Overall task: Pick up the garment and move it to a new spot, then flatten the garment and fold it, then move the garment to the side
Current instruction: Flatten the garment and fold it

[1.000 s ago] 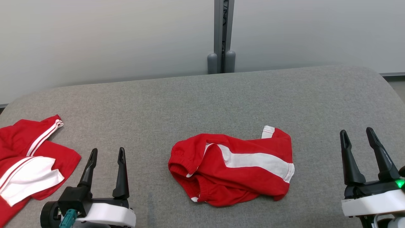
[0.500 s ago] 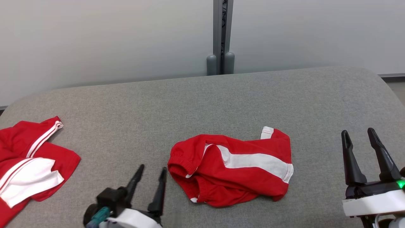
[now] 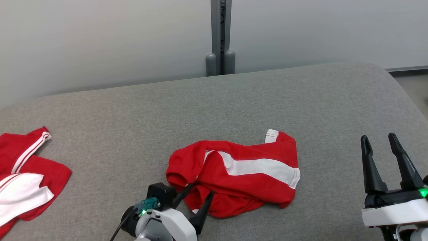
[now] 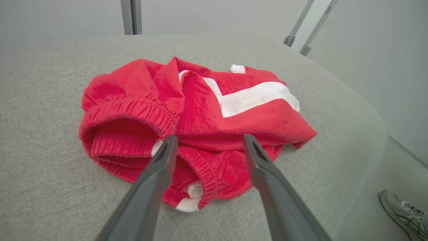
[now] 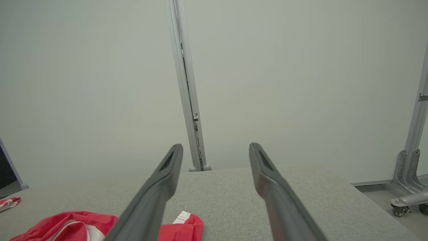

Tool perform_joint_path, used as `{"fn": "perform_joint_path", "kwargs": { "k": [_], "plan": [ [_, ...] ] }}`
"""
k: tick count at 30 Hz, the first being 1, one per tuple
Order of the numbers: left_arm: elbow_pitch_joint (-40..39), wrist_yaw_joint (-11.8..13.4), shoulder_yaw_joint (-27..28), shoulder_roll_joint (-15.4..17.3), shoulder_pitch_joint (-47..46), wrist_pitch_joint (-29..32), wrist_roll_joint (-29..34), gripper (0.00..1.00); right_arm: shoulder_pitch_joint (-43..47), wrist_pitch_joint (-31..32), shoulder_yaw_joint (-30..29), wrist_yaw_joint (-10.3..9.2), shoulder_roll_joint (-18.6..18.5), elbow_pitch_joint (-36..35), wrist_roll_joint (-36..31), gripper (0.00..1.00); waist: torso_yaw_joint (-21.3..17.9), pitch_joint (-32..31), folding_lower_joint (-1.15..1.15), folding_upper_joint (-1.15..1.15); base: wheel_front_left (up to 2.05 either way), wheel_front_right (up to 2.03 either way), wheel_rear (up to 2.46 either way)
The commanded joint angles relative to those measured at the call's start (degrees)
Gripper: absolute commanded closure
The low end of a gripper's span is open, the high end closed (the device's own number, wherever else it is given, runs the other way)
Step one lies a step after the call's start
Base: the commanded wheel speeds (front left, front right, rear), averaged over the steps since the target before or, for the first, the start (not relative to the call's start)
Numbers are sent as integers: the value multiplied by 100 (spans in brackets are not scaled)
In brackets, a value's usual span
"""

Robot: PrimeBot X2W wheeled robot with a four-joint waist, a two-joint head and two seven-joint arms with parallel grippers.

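A crumpled red garment [image 3: 234, 174] with a broad white stripe lies in the middle of the grey padded table [image 3: 133, 110]. My left gripper [image 3: 200, 192] is open, its fingertips over the garment's near left edge by the gathered waistband. In the left wrist view the garment [image 4: 187, 113] sits just past the left gripper [image 4: 209, 142], whose fingers straddle the waistband folds with nothing clamped. My right gripper [image 3: 379, 139] stands open at the lower right, well clear of the cloth. The right wrist view shows the right gripper [image 5: 215, 149] pointing at the wall, with the garment [image 5: 77, 227] low at the left.
A second red and white garment [image 3: 23, 180] lies at the table's left edge. A grey post [image 3: 220, 36] stands behind the table against a pale wall. A person's shoe [image 4: 401, 211] is on the floor beyond the table's right side.
My left gripper has swung right and forward from beside the left garment to the middle garment's near edge. The head camera shifted slightly. The right gripper has stayed put.
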Motion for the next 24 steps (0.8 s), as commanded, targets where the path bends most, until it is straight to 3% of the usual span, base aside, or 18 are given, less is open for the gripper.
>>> {"fn": "perform_joint_path", "kwargs": {
  "k": [1, 10, 15, 24],
  "plan": [
    [35, 58, 23, 56, -135, 61, 14, 0, -55, -27, 11, 3, -21, 5, 10, 0, -55, 28, 0, 0, 0, 0, 0],
    [67, 384, 76, 223, -185, 562, 46, 0, -68, -27, 7, 2, -15, 17, 36, 0, -216, 87, 0, 0, 0, 0, 0],
    [-243, 547, 99, 407, -106, 1081, 32, 0, -63, -27, -10, 2, -32, 25, 40, 0, -226, 74, 0, 0, 0, 0, 0],
    [-660, 889, 140, 481, -132, 1393, 110, 0, -48, -27, 51, 2, -66, 44, -3, 0, -208, 7, 0, 0, 0, 0, 0]
  ]
}}
